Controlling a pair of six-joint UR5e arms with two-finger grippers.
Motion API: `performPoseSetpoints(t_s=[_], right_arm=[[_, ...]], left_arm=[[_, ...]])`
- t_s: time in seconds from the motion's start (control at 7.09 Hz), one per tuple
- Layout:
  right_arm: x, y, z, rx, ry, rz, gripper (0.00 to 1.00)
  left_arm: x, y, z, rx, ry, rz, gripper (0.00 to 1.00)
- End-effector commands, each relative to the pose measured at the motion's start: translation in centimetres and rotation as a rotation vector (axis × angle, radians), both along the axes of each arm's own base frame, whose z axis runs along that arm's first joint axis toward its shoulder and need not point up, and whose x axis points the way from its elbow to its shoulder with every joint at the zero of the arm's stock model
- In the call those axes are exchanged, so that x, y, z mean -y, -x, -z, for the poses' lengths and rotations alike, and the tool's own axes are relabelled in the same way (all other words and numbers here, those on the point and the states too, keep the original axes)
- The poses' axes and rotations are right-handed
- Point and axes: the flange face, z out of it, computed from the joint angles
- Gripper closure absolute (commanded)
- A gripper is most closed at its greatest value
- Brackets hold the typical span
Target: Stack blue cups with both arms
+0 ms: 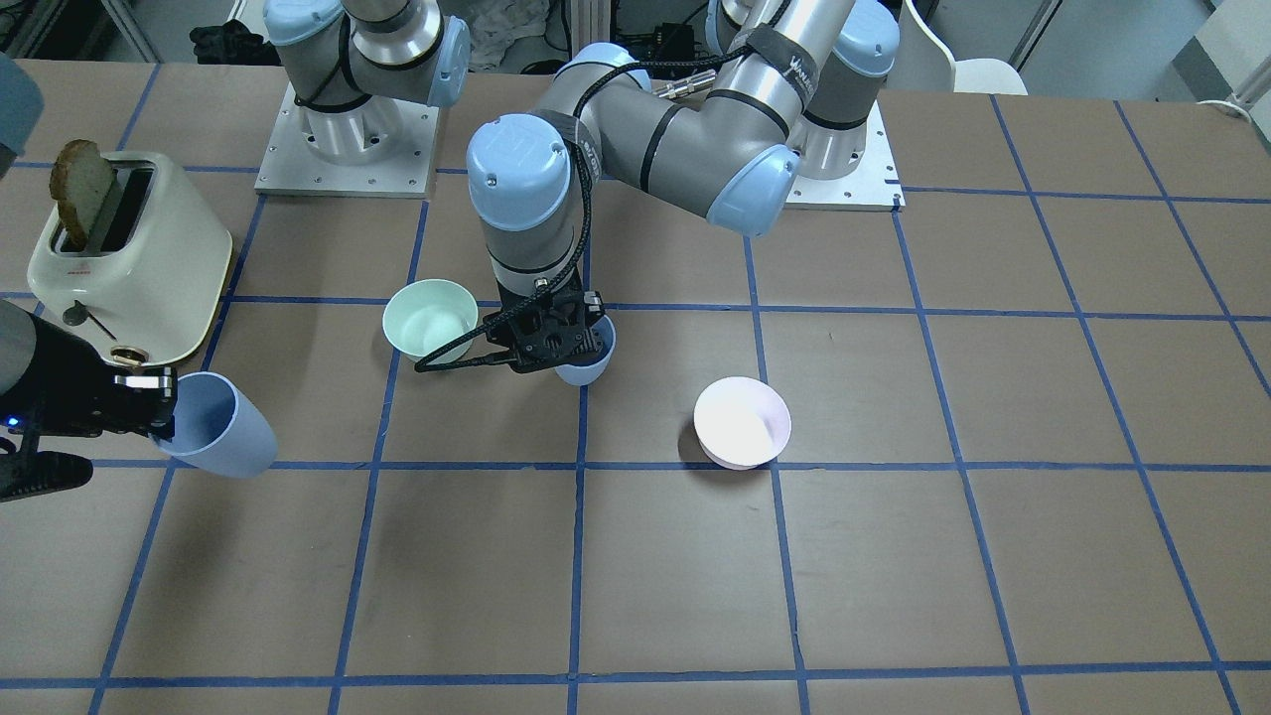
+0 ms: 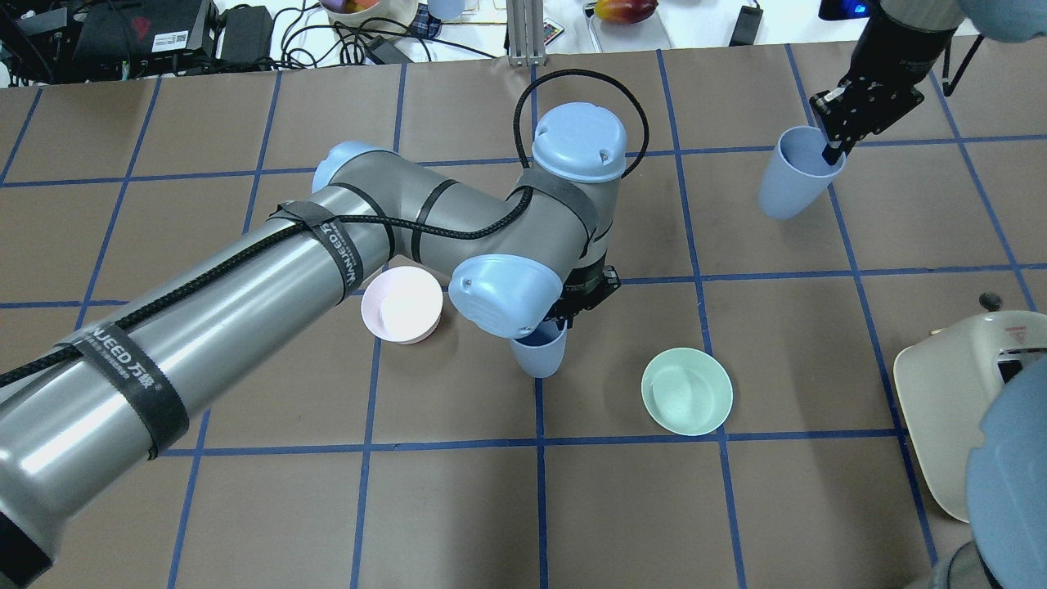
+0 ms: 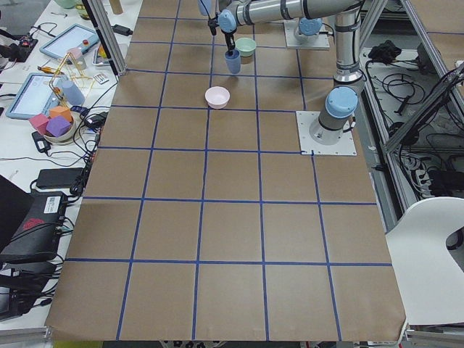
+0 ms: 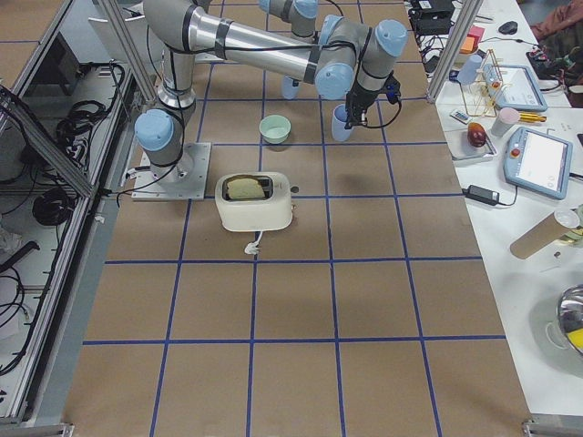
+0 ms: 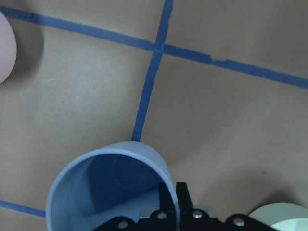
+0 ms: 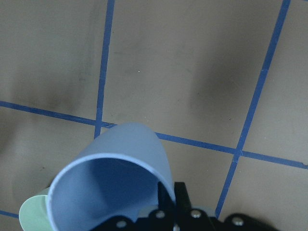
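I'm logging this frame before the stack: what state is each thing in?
centre blue cup: upright, empty
tilted blue cup: lifted, empty, unstacked
left gripper: shut on centre blue cup
right gripper: shut on tilted blue cup
mint-green bowl: upright, empty
pink bowl: upright, empty
toaster: bread slice sticking up

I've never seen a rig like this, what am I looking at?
Two grey robot arms are bolted to a table taped into squares. Four pictures come from fixed cameras: one facing the robot, one behind and above it, one at each table end. The last two come from cameras on the wrists. On the table stand a mint-green bowl, a pale pink bowl and a cream toaster with a bread slice. The left gripper pinches the rim of the middle blue cup; the right gripper holds the other blue cup tilted, off to the side.
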Motion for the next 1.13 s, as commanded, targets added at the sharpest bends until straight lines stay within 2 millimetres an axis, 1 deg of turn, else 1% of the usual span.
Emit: performPoseSetpoints(t_s=[0.0,0.14,0.28,0.42,0.56,0.71,0.85,0.99], right_arm=[[0.1,0.0,0.2,0.004,-0.003,0.0,1.0],[0.0,0.0,0.2,0.002,-0.005,0.001,1.0],[0.0,0.0,0.3,0.003,-0.008,0.001,1.0],[0.0,0.0,0.4,0.004,-0.011,0.001,1.0],[-0.1,0.0,0.1,0.002,-0.005,0.001,1.0],[-0.4,-0.1,-0.4,-0.001,-0.004,-0.001,1.0],[-0.6,-0.2,-0.3,0.003,-0.008,-0.004,1.0],[-1.1,-2.9,-1.2,0.026,-0.001,-0.027,1.0]], left_arm=[[0.0,-0.1,1.6,0.008,-0.008,-0.002,1.0],[0.0,-0.1,1.6,0.008,-0.009,-0.002,0.93],[0.1,-0.1,1.6,0.008,-0.009,-0.002,0.01],[0.2,-0.2,1.3,0.004,-0.005,-0.002,0.0],[0.9,-0.7,0.0,-0.006,0.016,0.003,0.0],[2.6,-3.0,-1.8,-0.013,0.038,-0.037,0.0],[5.0,-6.1,-5.0,-0.03,0.07,-0.098,0.0],[6.3,-9.1,-8.7,-0.028,0.059,-0.039,0.0]])
